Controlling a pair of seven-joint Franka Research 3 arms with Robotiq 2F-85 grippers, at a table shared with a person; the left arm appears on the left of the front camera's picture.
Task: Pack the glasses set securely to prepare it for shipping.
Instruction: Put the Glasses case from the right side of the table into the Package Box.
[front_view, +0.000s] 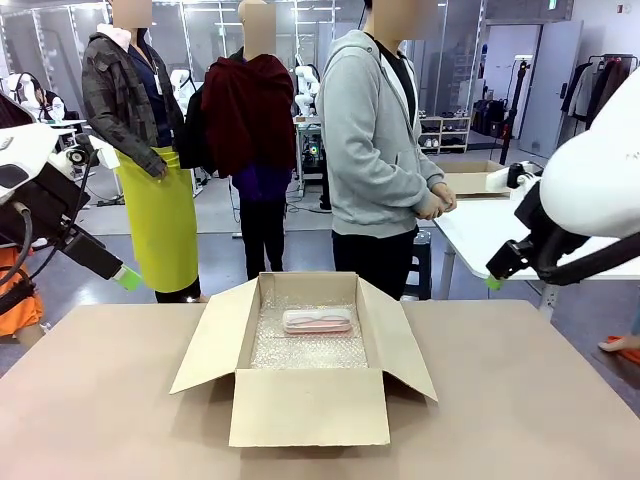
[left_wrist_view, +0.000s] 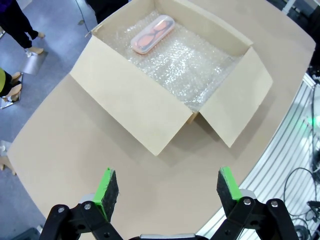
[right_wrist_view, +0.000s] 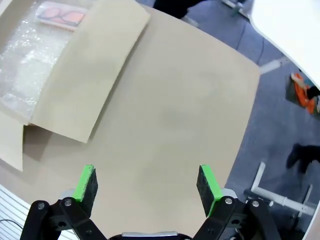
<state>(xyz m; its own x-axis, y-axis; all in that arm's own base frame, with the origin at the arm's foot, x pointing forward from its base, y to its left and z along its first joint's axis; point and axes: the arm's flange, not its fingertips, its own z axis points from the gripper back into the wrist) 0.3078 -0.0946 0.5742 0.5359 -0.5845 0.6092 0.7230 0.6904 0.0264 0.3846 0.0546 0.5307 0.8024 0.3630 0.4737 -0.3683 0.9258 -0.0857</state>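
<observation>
1. Green pads mark the left gripper (front_view: 125, 278), which hangs above the table's (front_view: 100, 400) edge at about 9 o'clock from the cardboard box (front_view: 310, 405). In the left wrist view the left gripper (left_wrist_view: 167, 187) has its jaws spread wide, with nothing between them but bare tabletop (left_wrist_view: 75, 150) below.
2. At the middle of the table the cardboard box stands with all 4 flaps folded outward. In the left wrist view the box (left_wrist_view: 130, 105) sits toward 12 o'clock.
3. Bubble wrap (front_view: 305, 350) lines the floor of the box and also shows in the left wrist view (left_wrist_view: 185, 65).
4. 1 pale pink glasses case (front_view: 317, 321) with a clear lid lies flat on the bubble wrap at the 12 o'clock end of the box floor, close to the far wall. In the left wrist view the case (left_wrist_view: 152, 34) shows glasses through its lid.
5. A person in a grey hoodie (front_view: 380, 150) stands beyond the table at about 1 o'clock from the box, hands (front_view: 435, 203) clasped together in front.
6. At about 3 o'clock from the box, the right gripper (front_view: 493, 283) hangs above the table's right side. In the right wrist view the right gripper (right_wrist_view: 147, 182) is wide open and empty over bare table (right_wrist_view: 190, 100), with the box flap (right_wrist_view: 95, 65), the bubble wrap (right_wrist_view: 20, 60) and the pink case (right_wrist_view: 62, 14) toward 10 o'clock.
</observation>
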